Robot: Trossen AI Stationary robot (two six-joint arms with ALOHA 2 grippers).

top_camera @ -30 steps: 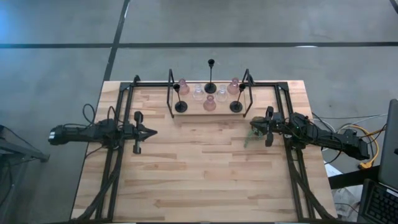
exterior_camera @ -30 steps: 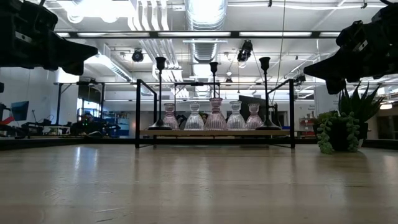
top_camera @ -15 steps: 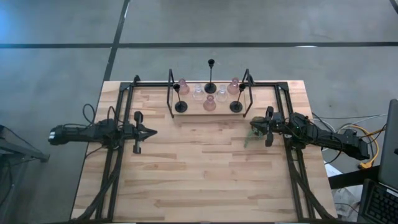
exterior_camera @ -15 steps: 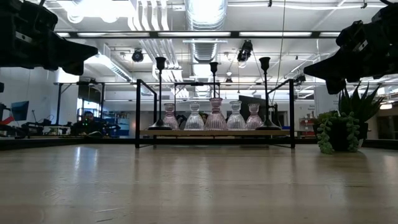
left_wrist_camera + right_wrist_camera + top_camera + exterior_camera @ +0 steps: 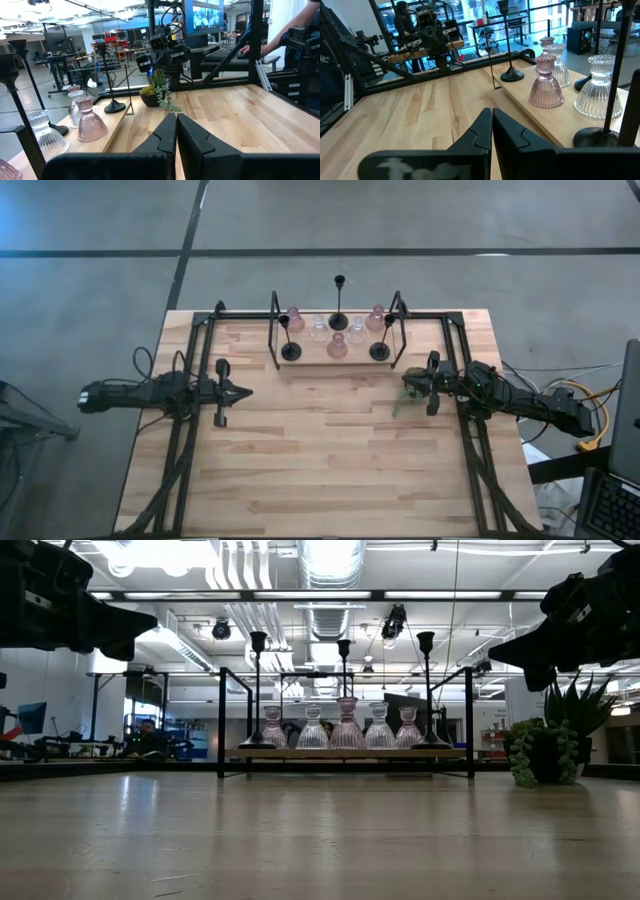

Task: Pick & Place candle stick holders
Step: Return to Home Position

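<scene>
The candle stick holders stand on a wooden board (image 5: 318,359) at the table's far middle, inside a black frame (image 5: 274,330). Three black thin-stemmed ones (image 5: 339,320) rest on round bases, with squat pink (image 5: 337,346) and clear glass ones (image 5: 319,330) among them. In the low view they line up in a row (image 5: 346,725). My left gripper (image 5: 247,391) hovers shut at the left, pointing level toward the table's right edge. My right gripper (image 5: 404,385) hovers shut at the right, pointing toward the left. Both hold nothing and sit well clear of the holders (image 5: 91,120) (image 5: 546,83).
A small green potted plant (image 5: 407,403) (image 5: 543,748) sits on the table just below my right gripper. Black frame rails (image 5: 187,430) run along both table sides. Bare wooden tabletop (image 5: 320,450) fills the middle and near part. People (image 5: 402,17) show in the room beyond.
</scene>
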